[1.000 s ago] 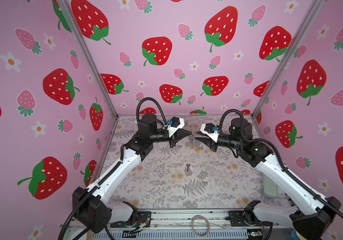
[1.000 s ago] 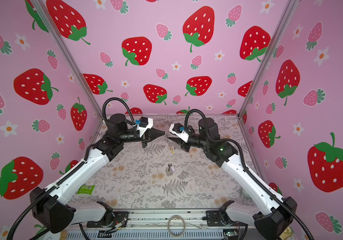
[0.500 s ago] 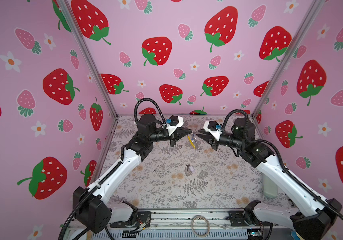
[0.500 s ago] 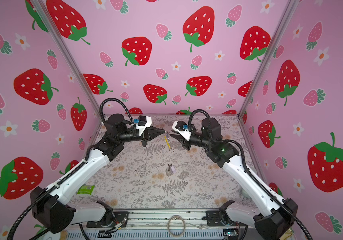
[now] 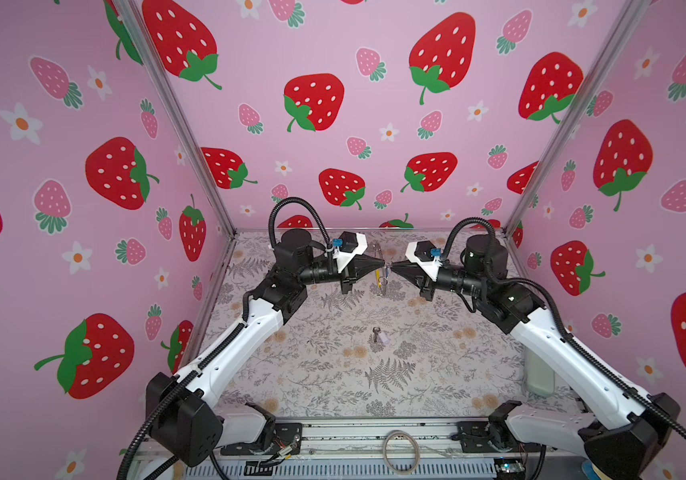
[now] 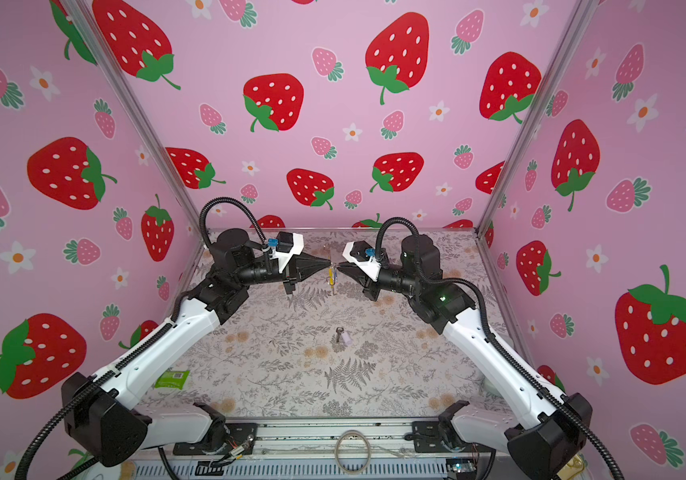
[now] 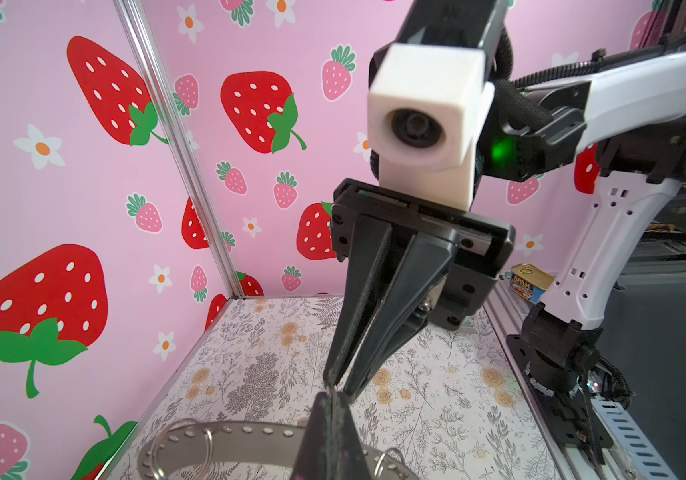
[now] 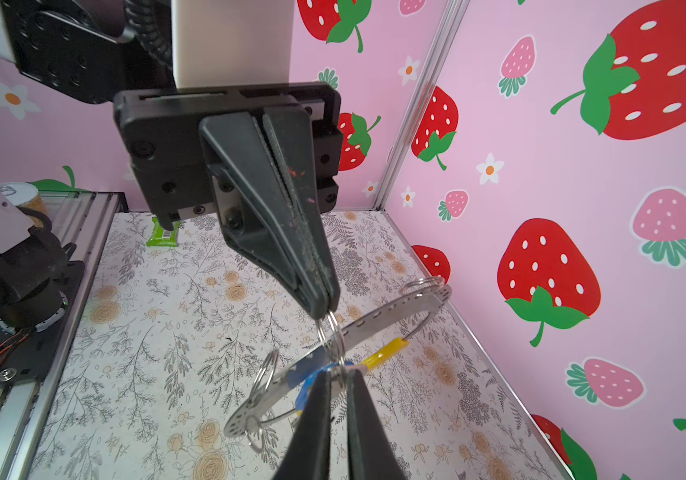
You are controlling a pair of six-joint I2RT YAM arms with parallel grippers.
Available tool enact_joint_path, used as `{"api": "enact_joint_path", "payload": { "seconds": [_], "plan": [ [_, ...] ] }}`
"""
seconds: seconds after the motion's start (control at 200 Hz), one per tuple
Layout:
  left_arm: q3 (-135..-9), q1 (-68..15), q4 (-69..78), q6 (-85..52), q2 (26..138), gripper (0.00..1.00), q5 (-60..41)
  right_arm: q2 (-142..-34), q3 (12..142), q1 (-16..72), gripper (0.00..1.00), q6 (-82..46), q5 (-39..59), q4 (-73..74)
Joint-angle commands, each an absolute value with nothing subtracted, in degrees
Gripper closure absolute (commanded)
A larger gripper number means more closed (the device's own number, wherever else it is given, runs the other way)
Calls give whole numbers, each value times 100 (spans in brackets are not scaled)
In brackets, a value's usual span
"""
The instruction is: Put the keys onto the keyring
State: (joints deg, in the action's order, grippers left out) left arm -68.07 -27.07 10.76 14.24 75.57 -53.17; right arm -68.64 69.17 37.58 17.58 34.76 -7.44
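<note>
In both top views left gripper (image 5: 383,262) (image 6: 328,261) and right gripper (image 5: 393,266) (image 6: 339,266) meet tip to tip over the back of the floral table (image 5: 333,374), keyring (image 5: 381,280) (image 6: 331,276) hanging between them, lilac-tag key (image 5: 378,334) (image 6: 342,336) flat near the table's middle, well apart. Left wrist: right gripper (image 7: 341,386) fingers narrow, nearly touching the pinched-together left gripper (image 7: 331,399), keyring (image 7: 225,446) band right at it. Right wrist: left gripper (image 8: 324,309) clamped on a small loop (image 8: 333,332) of the keyring (image 8: 395,309); right gripper (image 8: 338,376) fingers a slim gap apart at the blue tag (image 8: 302,374), actual grip can't tell.
</note>
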Motion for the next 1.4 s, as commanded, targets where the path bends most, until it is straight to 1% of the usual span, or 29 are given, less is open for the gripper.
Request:
{"api": "enact_joint_path", "payload": {
  "seconds": [0.0,0.38,0.7,0.92,1.18,1.396],
  "plan": [
    [-6798,-2746,1364,1397,7444,100,-5433,-6922,6987,3736,91,1756,3629,-706],
    [-6787,-2825,1460,1380,7444,100,-5379,-6951,7005,3735,91,1662,3817,-673],
    [-6652,-2879,1745,1301,7392,100,-5273,-6958,6990,3735,99,1589,3828,-668],
    [-6560,-2875,1939,1279,7319,100,-5161,-6997,7011,3731,100,1560,3772,-775],
    [-6261,-2897,2501,1111,7238,100,-4889,-7057,7086,3781,100,1590,3576,-969],
    [-5986,-2961,3249,803,7259,100,-4569,-7093,7097,3943,100,1639,3236,-994]
  ]
}}
